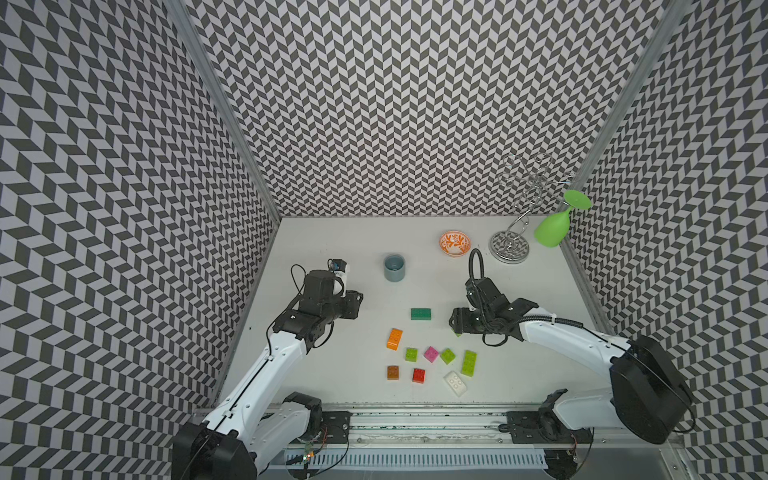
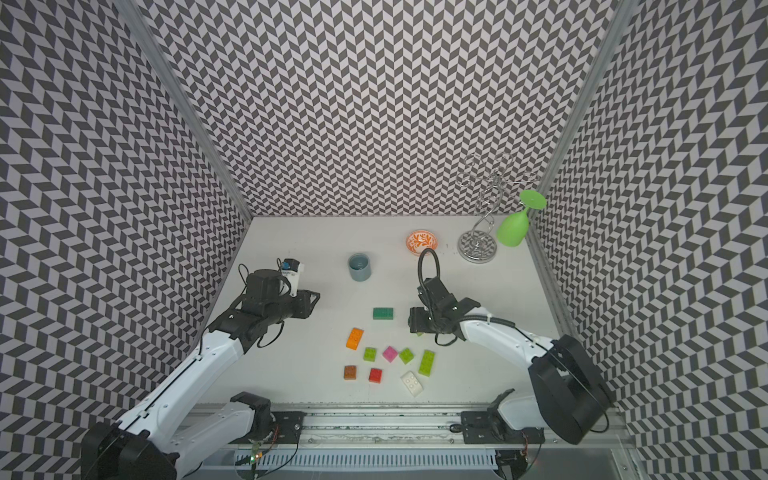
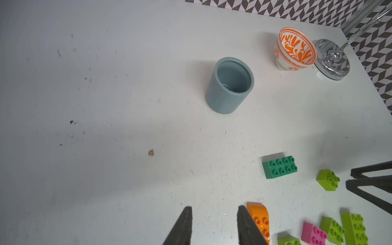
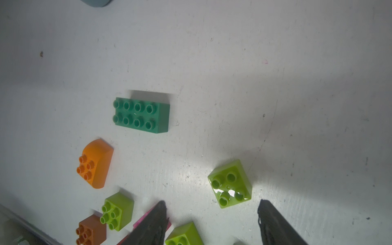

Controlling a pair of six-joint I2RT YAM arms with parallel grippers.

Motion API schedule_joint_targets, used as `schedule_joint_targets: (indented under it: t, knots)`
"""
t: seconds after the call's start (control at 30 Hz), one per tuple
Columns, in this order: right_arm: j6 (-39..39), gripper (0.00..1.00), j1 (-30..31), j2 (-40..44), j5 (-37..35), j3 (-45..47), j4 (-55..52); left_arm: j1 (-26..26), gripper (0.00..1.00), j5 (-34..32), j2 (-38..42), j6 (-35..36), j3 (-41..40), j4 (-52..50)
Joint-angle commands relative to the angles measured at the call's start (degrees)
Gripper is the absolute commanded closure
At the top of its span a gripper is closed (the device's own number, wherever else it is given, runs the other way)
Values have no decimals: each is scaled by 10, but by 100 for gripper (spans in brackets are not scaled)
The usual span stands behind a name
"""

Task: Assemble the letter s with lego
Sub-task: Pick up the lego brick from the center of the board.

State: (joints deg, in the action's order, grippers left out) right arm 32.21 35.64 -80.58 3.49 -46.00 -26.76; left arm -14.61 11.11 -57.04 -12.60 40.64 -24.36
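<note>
Several lego bricks lie loose on the white table (image 1: 332, 361): dark green oblong (image 1: 420, 313), orange (image 1: 394, 338), lime squares (image 1: 411, 354) (image 1: 447, 355), pink (image 1: 431, 353), lime oblong (image 1: 468, 363), brown (image 1: 393, 372), red (image 1: 419, 375), white (image 1: 454, 382). My right gripper (image 4: 212, 202) is open above the table, and another lime square brick (image 4: 230, 184) lies just ahead of its fingertips, apart from them. My left gripper (image 3: 214, 209) hangs over bare table left of the orange brick (image 3: 259, 220), its jaws a narrow gap apart with nothing between them.
A grey-blue cup (image 1: 394, 267) stands behind the bricks. Farther back right are an orange-patterned bowl (image 1: 455, 243) and a chrome wire rack (image 1: 510, 247) with a green goblet (image 1: 555, 230) hanging from it. Patterned walls close in three sides.
</note>
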Motion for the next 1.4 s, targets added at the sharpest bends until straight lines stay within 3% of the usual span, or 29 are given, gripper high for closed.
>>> schedule_joint_targets:
  t: [0.0, 0.17, 0.4, 0.47, 0.67, 1.37]
  knots:
    - [21, 31, 7, -23, -32, -28, -11, 18, 62, 39, 14, -12, -8, 40]
    - [40, 31, 16, -53, -44, -53, -29, 26, 61, 55, 3, -13, -14, 48]
    - [-14, 33, 24, -101, -65, -91, -77, 30, 62, 67, -8, -8, -15, 46]
    - [-72, 38, 26, -113, -57, -97, -88, 30, 62, 67, -7, -9, -15, 47]
    - [-104, 40, 30, -140, -61, -110, -105, 29, 63, 66, -10, -9, -15, 46]
    - [-124, 59, 44, -159, -83, -126, -129, 29, 65, 64, -16, -9, -16, 45]
